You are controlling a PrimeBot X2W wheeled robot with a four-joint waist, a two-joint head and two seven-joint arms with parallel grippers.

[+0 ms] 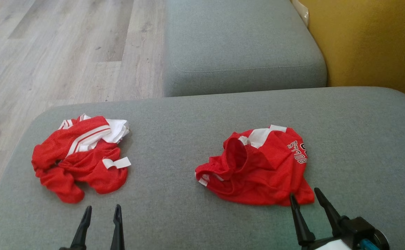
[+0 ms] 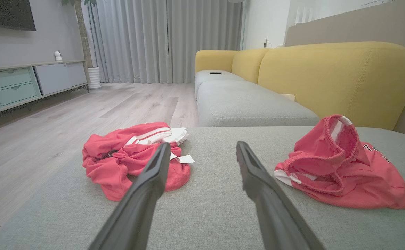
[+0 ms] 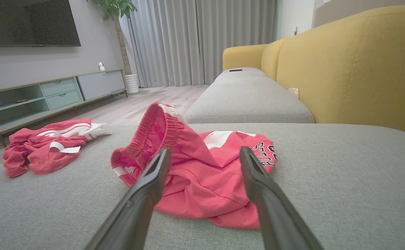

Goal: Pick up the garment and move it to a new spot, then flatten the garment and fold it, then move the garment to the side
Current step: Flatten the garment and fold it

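- The left garment lies on the near cushion, toward its left end.
- The right garment lies well apart on the same cushion.
- The left hand sits before the left garment, and the right hand sits at the right garment's near edge.
- The far cushion lies behind, with the floor to its left.

head: high above the grey seat, looking steeply down, yellow backrest at upper right | left wrist: low over the seat, facing along the backrest toward the curtains, farther from the backrest | right wrist: same heading, nearer the backrest, close behind the lettered red shorts | shared by all: shorts, striped red garment, seat, backrest
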